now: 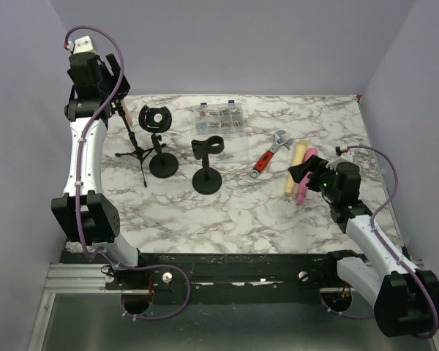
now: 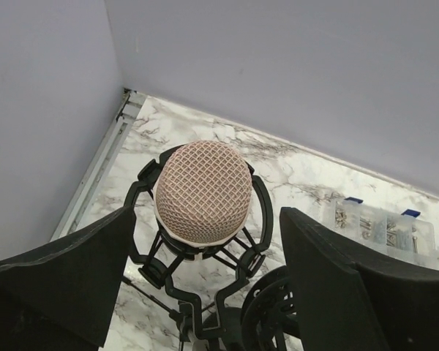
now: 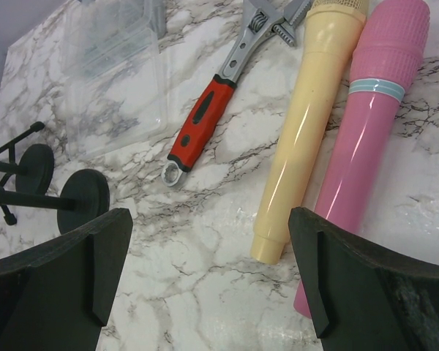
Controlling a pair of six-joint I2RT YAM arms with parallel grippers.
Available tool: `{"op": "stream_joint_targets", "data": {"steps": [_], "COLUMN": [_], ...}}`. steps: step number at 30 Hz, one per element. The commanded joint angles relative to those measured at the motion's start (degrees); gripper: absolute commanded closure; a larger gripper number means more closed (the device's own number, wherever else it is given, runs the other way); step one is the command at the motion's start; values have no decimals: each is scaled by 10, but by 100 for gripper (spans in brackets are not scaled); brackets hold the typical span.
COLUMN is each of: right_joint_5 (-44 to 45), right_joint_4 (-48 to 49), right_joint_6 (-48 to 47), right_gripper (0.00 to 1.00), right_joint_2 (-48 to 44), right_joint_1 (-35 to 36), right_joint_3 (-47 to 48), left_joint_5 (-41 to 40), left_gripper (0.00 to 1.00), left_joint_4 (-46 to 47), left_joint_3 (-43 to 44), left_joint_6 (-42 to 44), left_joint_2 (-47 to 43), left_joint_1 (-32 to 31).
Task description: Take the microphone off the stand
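- The microphone (image 2: 203, 191), with a pinkish mesh head, sits upright in a black shock mount (image 2: 257, 212) on top of the tripod stand (image 1: 135, 153) at the far left of the marble table (image 1: 278, 212), near the left wall
- The left gripper (image 2: 208, 245) reaches in at it from the side with its jaws spread wide; the wrist view shows the mesh head between the 2 fingers (image 2: 73, 285), with no contact to be seen
- In the top view the left arm hides part of the microphone
- Just right of the tripod stand are 2 round-base stands: 1 with an empty ring mount (image 1: 163, 164), 1 with an empty clip (image 1: 207, 179)
- Behind them lies a clear parts box (image 1: 221, 117)
- Further right lie a red-handled wrench (image 1: 271, 153), a cream handheld mic (image 3: 300, 131) and a pink handheld mic (image 3: 366, 124), side by side
- The right gripper (image 3: 211, 248) is low over the marble by their butt ends, jaws apart, holding nothing
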Motion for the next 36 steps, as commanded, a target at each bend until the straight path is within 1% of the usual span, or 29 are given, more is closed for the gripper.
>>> {"op": "stream_joint_targets", "data": {"steps": [1, 4, 6, 10, 14, 16, 17, 21, 24, 30, 33, 35, 36], "right_joint_5": [-3, -2, -2, -3, -1, -1, 0, 0, 0, 2, 4, 5, 4], "right_joint_4": [15, 16, 17, 17, 17, 17, 17, 17, 18, 20, 20, 20, 20], "right_joint_6": [-1, -1, -1, -1, -1, 0, -1, 0, 0, -1, -2, -1, -1], "right_gripper": [3, 3, 3, 3, 3, 3, 3, 3, 3, 3, 3, 3, 3], "right_joint_2": [5, 8, 8, 7, 7, 6, 7, 7, 8, 11, 10, 9, 10], "right_joint_1": [-1, -1, -1, -1, -2, -1, -1, -1, -1, -1, -1, -1, -1], "right_joint_3": [-6, -5, -5, -5, -7, -7, -7, -7, -7, -7, -7, -7, -8], "left_joint_5": [-42, -49, -52, -50, -46, -42, -38, -25, -28, -64, -87, -113, -121], "left_gripper": [25, 37, 41, 43, 38, 39, 41, 58, 70, 88, 92, 99, 100], "left_joint_4": [20, 35, 32, 29, 17, 16, 16, 5, 6, 5, 17, 15, 9], "left_joint_3": [6, -6, -4, 0, 8, 9, 10, 27, 40, 74, 79, 92, 102], "left_joint_6": [15, 25, 29, 33, 28, 29, 30, 32, 34, 51, 52, 50, 49], "left_joint_2": [-2, -4, -2, 6, 18, 22, 24, 24, 14, -14, -37, -51, -57], "left_joint_1": [2, 2, 2, 2, 2, 2, 2, 2, -1, -14, -23, -30, -32]}}
